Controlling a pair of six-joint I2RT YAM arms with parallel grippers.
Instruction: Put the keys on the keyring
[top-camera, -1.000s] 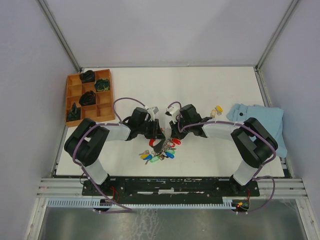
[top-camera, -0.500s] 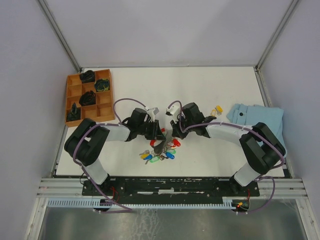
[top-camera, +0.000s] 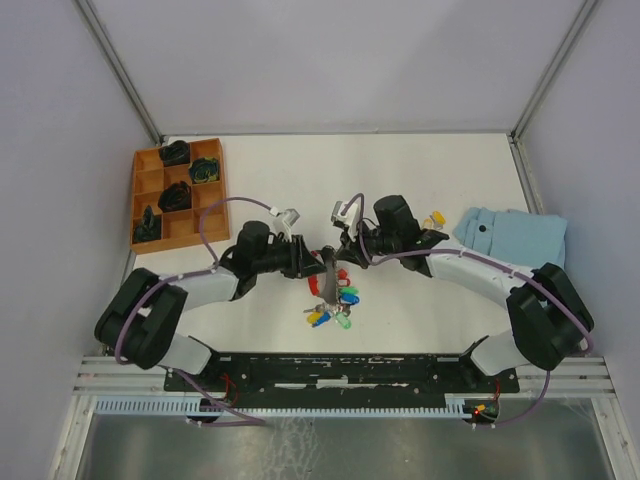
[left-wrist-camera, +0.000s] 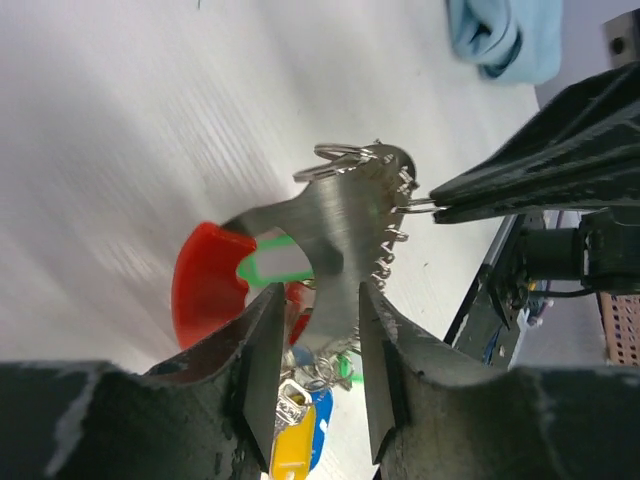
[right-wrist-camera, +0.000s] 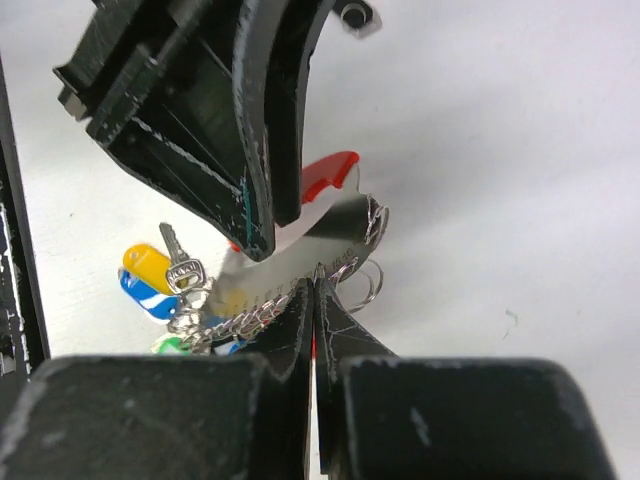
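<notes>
The keyring (top-camera: 330, 272) is a grey metal plate (left-wrist-camera: 335, 225) with a chain, rings and a red strap loop (left-wrist-camera: 205, 285). It is held by my right gripper alone above the table's middle. Keys with green, blue and yellow tags (top-camera: 328, 312) hang from it; the yellow tag (left-wrist-camera: 290, 450) shows low in the left wrist view. My left gripper (top-camera: 318, 262) (left-wrist-camera: 315, 300) is opening around the plate's edges. My right gripper (top-camera: 341, 257) (right-wrist-camera: 314, 285) is shut on a small ring at the plate's rim. One yellow-tagged key (top-camera: 435, 218) lies apart by the cloth.
An orange wooden tray (top-camera: 210, 222) with black pieces in its compartments stands at the back left. A light blue cloth (top-camera: 515, 245) lies at the right edge. The rail with the arm bases runs along the near edge.
Both arms have swung their elbows outward. The keyring cluster has shifted slightly right with only my right gripper still holding it, and the keys hang lower right of where they lay.
</notes>
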